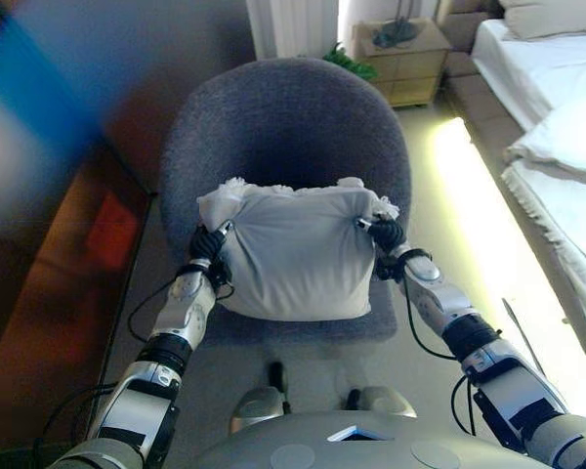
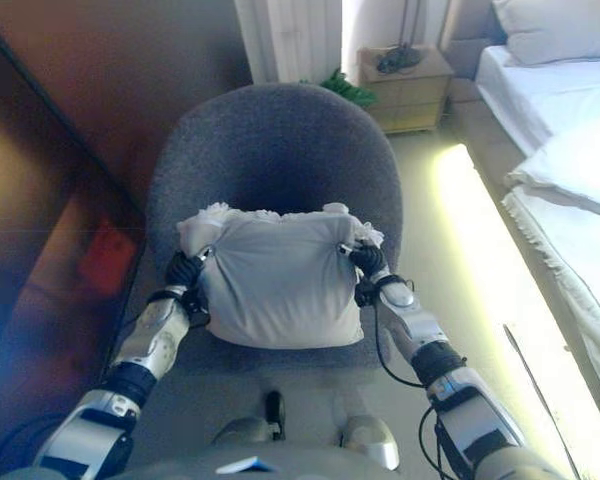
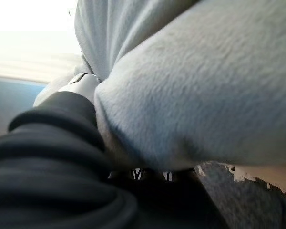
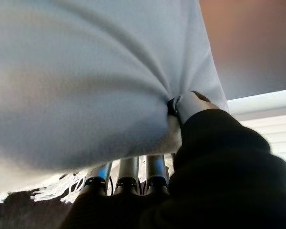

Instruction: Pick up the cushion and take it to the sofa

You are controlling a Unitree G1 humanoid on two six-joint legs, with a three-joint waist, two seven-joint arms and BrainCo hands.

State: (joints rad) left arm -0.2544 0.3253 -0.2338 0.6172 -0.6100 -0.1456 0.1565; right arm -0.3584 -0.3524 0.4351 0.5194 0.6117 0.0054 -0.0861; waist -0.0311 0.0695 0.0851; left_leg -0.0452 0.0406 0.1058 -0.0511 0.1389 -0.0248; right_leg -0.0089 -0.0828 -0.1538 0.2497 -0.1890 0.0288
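A light grey cushion [image 1: 293, 249] with white fringe is held between both hands above the seat of a round dark grey chair [image 1: 283, 117]. My left hand [image 1: 207, 244] pinches the cushion's left upper corner, and my right hand [image 1: 386, 234] pinches its right upper corner. In the left wrist view the cushion [image 3: 195, 86] bulges over the dark cover of the left hand [image 3: 62, 157], the thumb pressed into the cloth. The right hand [image 4: 181, 107] shows in the right wrist view with its thumb dug into the cushion [image 4: 86, 71] and its fingers [image 4: 128, 174] curled beneath.
A dark wooden wall or cabinet [image 2: 70, 200] runs along the left. To the right stands a bed [image 1: 566, 127] with white bedding and a lit strip at its base. A small wooden nightstand [image 1: 402, 61] is behind the chair.
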